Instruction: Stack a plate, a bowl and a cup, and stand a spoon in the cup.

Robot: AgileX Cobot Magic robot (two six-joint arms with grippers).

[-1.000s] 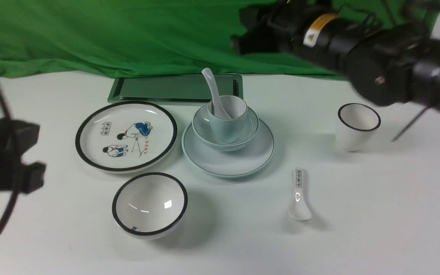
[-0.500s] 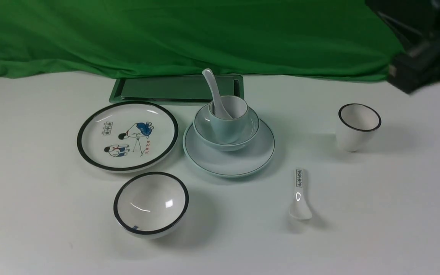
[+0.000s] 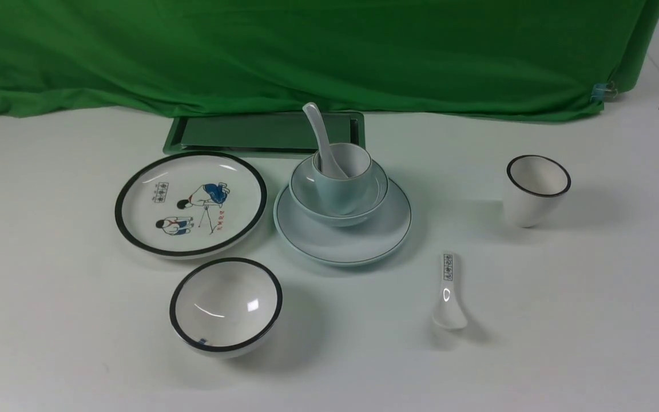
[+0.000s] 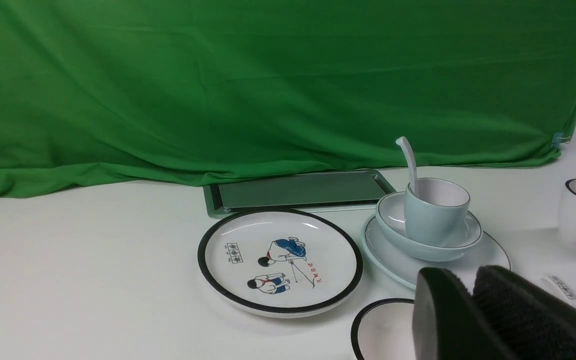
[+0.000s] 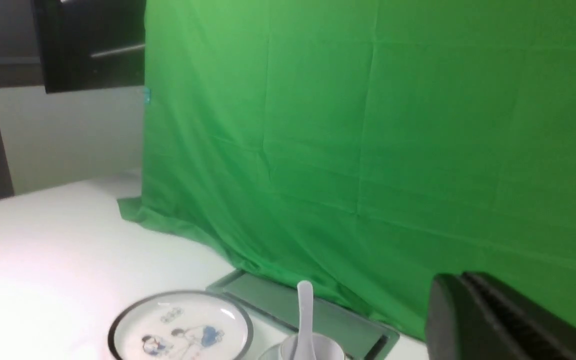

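Withdrawn since half a second ago: my right arm, now at the front view's edge. Plate (image 3: 364, 240) on surface (image 3: 535, 355), bowl (image 3: 304, 190) on it, cup (image 3: 342, 194) inside, spoon (image 3: 319, 137) propped against the cup's rim. I judge the stack complete, hence left tool (image 4: 470, 280) and right tool (image 5: 460, 282) pulled clear, pinched together, empty.

High front, low wrist views, all toward spoon (image 3: 319, 137)
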